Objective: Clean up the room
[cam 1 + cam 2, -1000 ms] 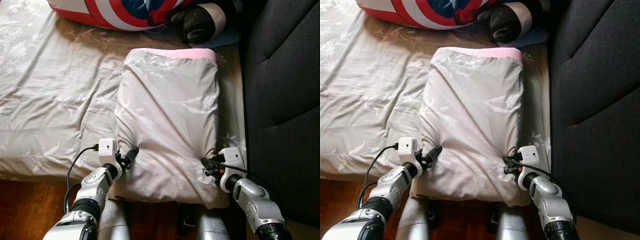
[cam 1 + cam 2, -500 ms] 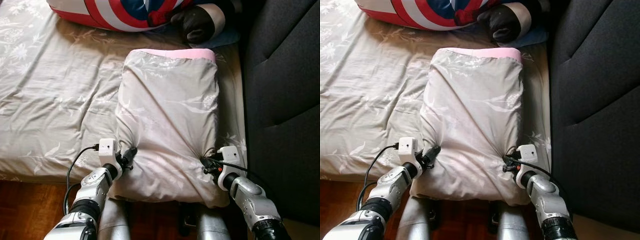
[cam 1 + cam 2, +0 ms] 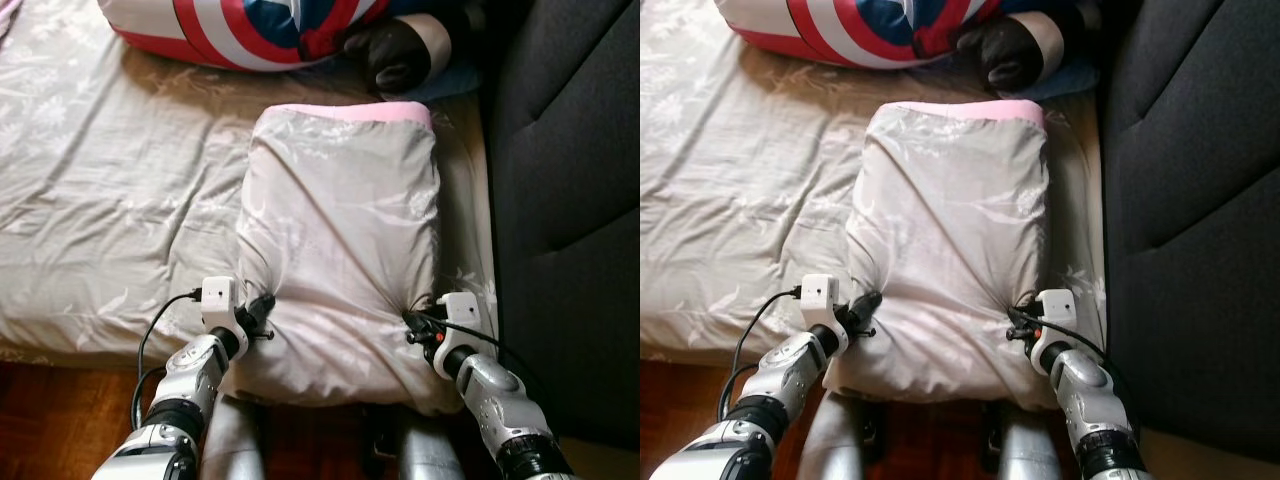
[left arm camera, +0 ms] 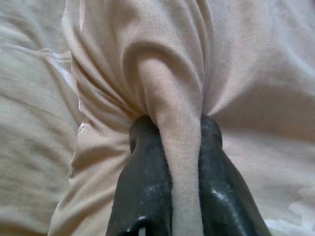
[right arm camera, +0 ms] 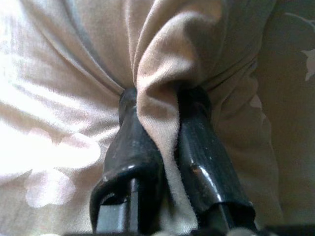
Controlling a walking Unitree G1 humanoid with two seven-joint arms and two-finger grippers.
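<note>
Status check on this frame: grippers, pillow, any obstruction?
Left gripper and right gripper each shut on a fold of the pillow. Pillow lying on the bed. Round cushion lies beyond it.

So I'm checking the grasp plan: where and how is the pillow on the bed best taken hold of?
By its near end, one pinch per side from the foot of the bed. The pillow lies lengthwise, its soft cover bunching into folds. The left gripper and right gripper each pinch such a fold there, seemingly a workable two-handed hold.

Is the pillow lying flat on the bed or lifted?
Lying flat. The pillow rests on the bed; the left gripper and right gripper each pinch a fold near its front corners.
</note>
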